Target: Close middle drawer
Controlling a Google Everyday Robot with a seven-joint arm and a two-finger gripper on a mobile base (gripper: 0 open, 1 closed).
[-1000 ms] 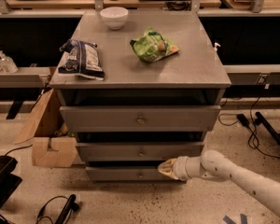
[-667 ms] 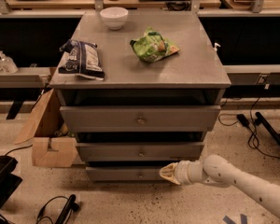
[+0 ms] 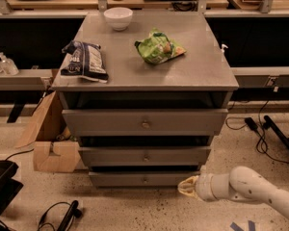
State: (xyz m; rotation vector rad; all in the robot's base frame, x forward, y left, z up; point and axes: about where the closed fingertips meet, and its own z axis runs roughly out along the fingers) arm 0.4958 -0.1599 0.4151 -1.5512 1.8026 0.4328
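The main risk is pushing the wrong front. The gripper [image 3: 187,186] sits low, just beside the right end of the bottom drawer [image 3: 135,179] and below the middle drawer [image 3: 111,156]. A forward push from this height would likely land on the bottom one.

To reach the middle drawer the gripper must rise. That drawer and the top drawer [image 3: 101,121] both look pulled out, with a dark gap above each. A straight lift close in could therefore catch the lower edge of a front.

Contact far out at the right end, away from the round knob [image 3: 146,157], could also skew the drawer so that it binds. A hard shove might jolt the table [image 3: 192,76] and shift the bowl [image 3: 118,17], the green bag [image 3: 158,47] or the dark bag [image 3: 84,61] lying on it.

The white arm [image 3: 253,189] comes in from the lower right, close to the floor and sloping down toward the gripper. Its wrist points left toward the fronts. The jaws are closed, and they seem to hold nothing.
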